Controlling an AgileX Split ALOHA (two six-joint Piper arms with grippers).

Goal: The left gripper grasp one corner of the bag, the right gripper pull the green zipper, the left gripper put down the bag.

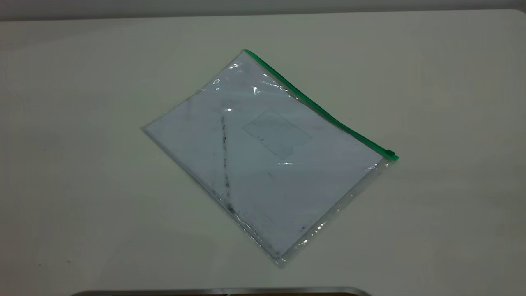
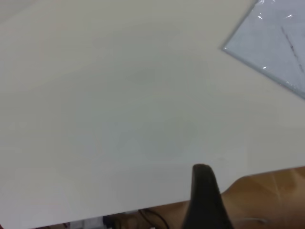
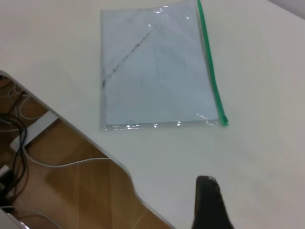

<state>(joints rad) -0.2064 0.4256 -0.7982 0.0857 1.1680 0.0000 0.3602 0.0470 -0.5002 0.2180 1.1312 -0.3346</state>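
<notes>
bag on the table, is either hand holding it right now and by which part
Nothing is held. The bag lies flat on the table with its green zipper untouched; both hands are off it, absent from the exterior view.

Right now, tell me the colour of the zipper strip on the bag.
Bright green; the green zipper runs along one long edge of the bag, clearest in the exterior view.

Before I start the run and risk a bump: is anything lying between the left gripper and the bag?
Nothing visible does. Only bare table lies between the left gripper and the bag, which lies flat.
</notes>
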